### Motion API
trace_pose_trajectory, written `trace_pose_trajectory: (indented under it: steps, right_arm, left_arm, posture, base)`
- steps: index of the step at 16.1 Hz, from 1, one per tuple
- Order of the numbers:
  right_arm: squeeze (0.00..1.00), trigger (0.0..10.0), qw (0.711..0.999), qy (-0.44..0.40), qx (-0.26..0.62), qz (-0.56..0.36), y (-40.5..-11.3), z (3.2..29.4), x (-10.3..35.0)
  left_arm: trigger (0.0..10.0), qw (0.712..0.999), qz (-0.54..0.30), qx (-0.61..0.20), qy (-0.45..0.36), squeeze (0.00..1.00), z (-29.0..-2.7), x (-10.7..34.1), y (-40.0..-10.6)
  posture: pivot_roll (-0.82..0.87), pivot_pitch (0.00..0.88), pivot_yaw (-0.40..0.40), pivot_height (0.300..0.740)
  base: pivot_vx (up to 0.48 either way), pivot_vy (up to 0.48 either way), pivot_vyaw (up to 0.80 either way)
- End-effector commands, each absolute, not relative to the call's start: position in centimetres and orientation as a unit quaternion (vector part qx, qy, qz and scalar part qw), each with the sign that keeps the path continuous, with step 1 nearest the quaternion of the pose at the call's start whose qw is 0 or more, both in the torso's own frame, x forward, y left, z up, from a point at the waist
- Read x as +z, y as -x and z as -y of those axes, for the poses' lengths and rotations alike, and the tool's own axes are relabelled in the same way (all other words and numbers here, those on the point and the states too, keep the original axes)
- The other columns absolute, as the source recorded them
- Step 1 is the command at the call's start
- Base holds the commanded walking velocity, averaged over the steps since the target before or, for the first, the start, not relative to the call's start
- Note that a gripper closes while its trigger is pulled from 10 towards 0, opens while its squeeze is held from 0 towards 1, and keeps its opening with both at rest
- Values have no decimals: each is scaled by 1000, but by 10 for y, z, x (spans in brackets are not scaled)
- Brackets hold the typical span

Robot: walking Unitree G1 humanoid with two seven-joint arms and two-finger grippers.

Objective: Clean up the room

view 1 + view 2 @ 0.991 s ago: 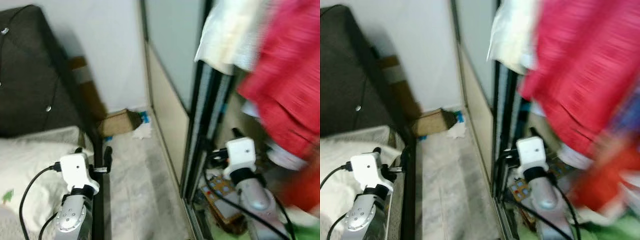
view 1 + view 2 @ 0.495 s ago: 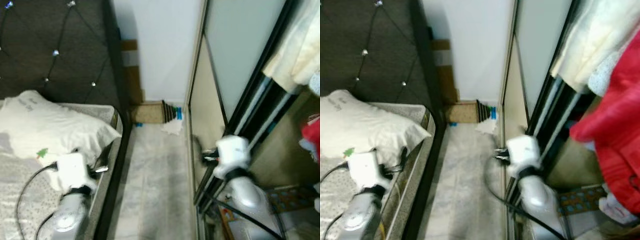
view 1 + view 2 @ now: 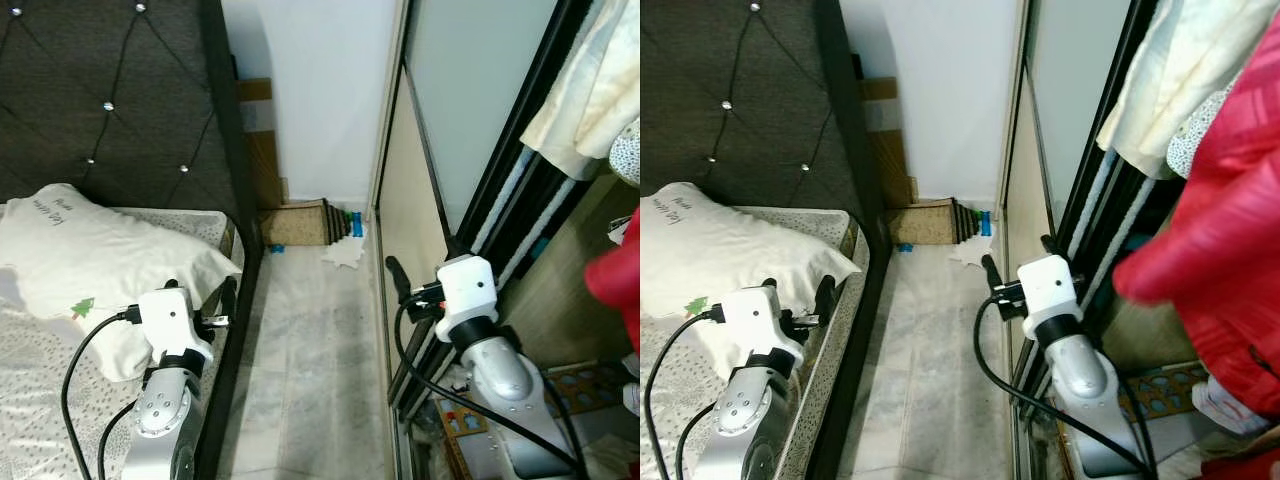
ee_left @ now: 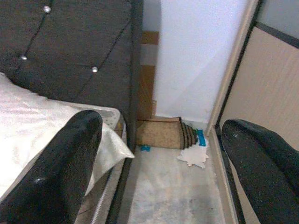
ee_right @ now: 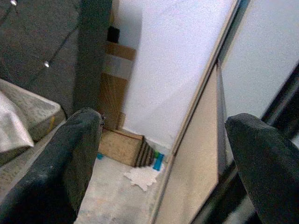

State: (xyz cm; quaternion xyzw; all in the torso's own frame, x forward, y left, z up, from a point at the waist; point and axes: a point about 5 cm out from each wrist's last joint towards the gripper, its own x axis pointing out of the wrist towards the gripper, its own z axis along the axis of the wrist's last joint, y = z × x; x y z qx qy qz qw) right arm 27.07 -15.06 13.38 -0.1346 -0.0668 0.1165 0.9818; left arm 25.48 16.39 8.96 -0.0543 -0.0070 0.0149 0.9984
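Crumpled white paper scrap [image 3: 345, 250] on the pale marble floor [image 3: 310, 360] at the far end of the aisle, just beside a flattened brown cardboard piece [image 3: 298, 222] against the white wall. Left pincer [image 4: 159, 158] spread wide, holding nothing, beside the dark tufted bed's [image 3: 110, 90] white pillow [image 3: 90, 250]. Right pincer [image 5: 163, 154] likewise wide and unloaded, near the sliding wardrobe door [image 3: 440, 150], red garment [image 3: 1220, 240] hanging alongside.
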Motion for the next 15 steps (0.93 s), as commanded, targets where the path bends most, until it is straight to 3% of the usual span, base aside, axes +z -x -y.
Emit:
trace_pose_trajectory:
  steps: [1,10,15]
  right_arm:
    - [0,10000,981,137,117,66,-271,151,135]
    - [0,10000,982,131,107,78,-278,147,135]
    - [0,10000,983,123,103,94,-281,143,141]
  left_arm:
    - [10000,998,1,14,57,0,-162,86,-257]
    - [10000,998,25,-9,58,0,-155,95,-286]
    - [10000,997,54,-12,47,0,-159,107,-293]
  posture:
    - [-87,102,30,740]
    - [-102,5,66,740]
    - [-71,0,68,740]
  base:
    - [0,0,0]
    - [0,0,0]
    - [0,0,0]
